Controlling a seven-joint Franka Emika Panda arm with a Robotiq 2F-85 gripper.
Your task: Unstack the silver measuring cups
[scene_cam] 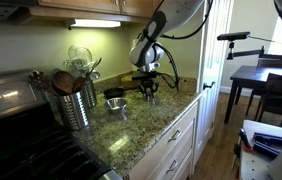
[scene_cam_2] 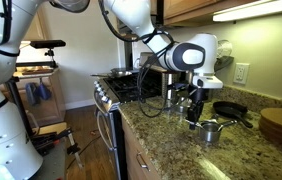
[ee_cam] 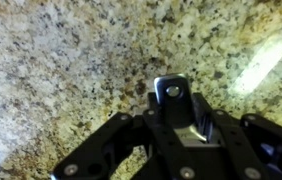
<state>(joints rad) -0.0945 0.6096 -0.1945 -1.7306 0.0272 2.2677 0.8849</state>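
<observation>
The granite counter (scene_cam: 131,135) carries a perforated utensil canister (scene_cam: 78,103), with the stove (scene_cam: 11,110) at its 9 o'clock and a dark pan (scene_cam: 114,93) at its 3 o'clock. The silver measuring cups (scene_cam_2: 211,128) sit stacked at roughly 5 o'clock from the gripper (scene_cam_2: 195,108), with a handle between its jaws. In the wrist view the jaws are drawn narrow around what seems to be one small cup (ee_cam: 173,92). Its holed handle pokes out at 12 o'clock and its bowl is hidden.

We see a speckled granite countertop (ee_cam: 71,60) in tan, brown and black flecks, shiny silver measuring cups (scene_cam_2: 211,128), a black gripper (scene_cam_2: 195,105) on a white arm (scene_cam_2: 131,15), a dark pan (scene_cam_2: 231,110) (nearly black), white cabinets (scene_cam: 171,140), a perforated steel canister (scene_cam: 78,108)
</observation>
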